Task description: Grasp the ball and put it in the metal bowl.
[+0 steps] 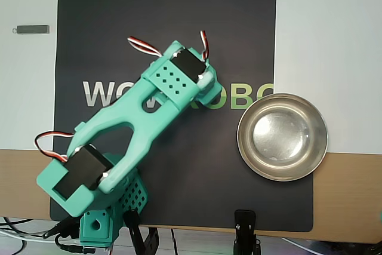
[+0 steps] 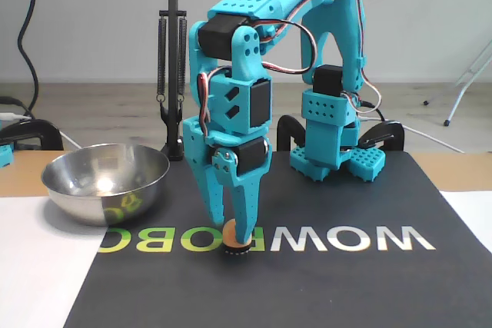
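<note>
While lowered onto the mat [image 2: 323, 282] beside the bowl [image 2: 105, 182], reached straight down over the printed letters to the right of that bowl in the fixed view. Gripper [image 2: 233, 242]: fingers narrowly parted around the ball [image 2: 234, 233], touching or not could not be told. Ball sat on a small dark stand on the lettering, well apart from the bowl [image 1: 282, 137]. Ball hidden under the arm [image 1: 134, 126] in the overhead view.
</note>
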